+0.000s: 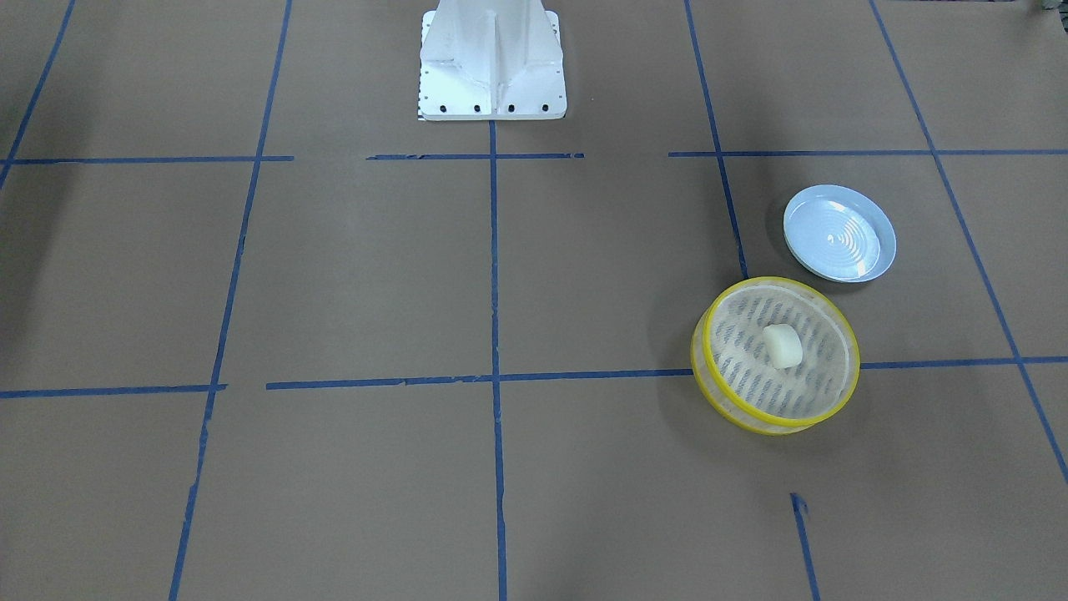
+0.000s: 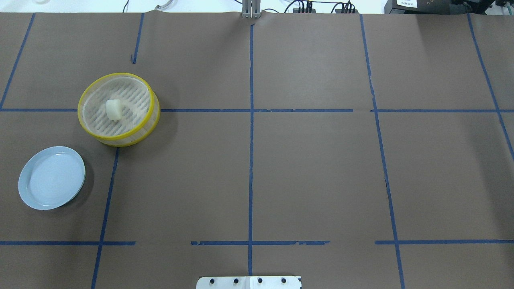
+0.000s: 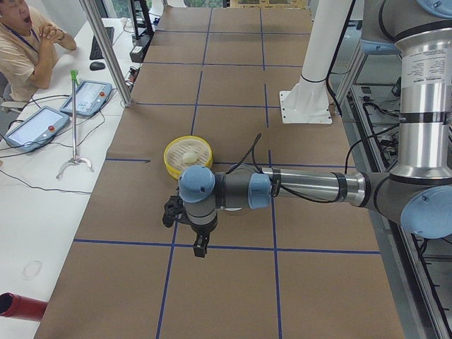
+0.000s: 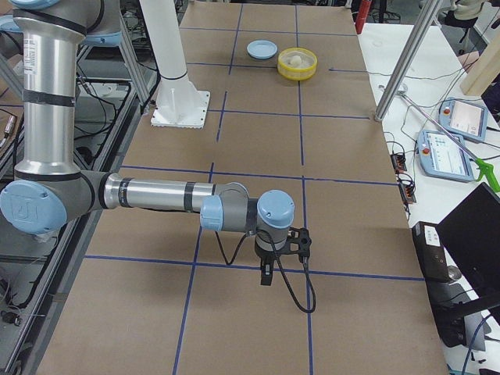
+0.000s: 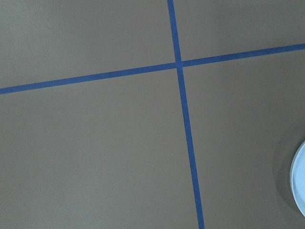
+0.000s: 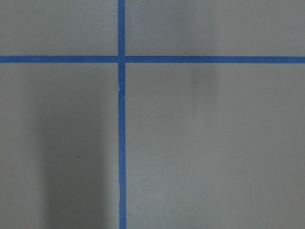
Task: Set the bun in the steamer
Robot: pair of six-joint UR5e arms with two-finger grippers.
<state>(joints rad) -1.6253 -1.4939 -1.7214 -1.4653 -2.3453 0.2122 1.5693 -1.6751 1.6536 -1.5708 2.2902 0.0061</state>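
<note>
The cream-white bun [image 1: 782,345] lies inside the yellow-rimmed steamer [image 1: 780,282], near the middle of its slotted base. Both also show in the overhead view, the bun [image 2: 113,109] in the steamer [image 2: 116,75] at the table's left. My left gripper [image 3: 200,247] shows only in the exterior left view, hanging over bare paper on the near side of the steamer [image 3: 169,157]; I cannot tell if it is open or shut. My right gripper [image 4: 267,273] shows only in the exterior right view, far from the steamer [image 4: 297,74]; its state cannot be told either.
A pale blue plate [image 1: 838,234] sits beside the steamer, nearer the robot, with nothing on it; its edge shows in the left wrist view [image 5: 299,186]. The white robot base [image 1: 491,63] stands at the table's edge. Brown paper with blue tape lines covers the table.
</note>
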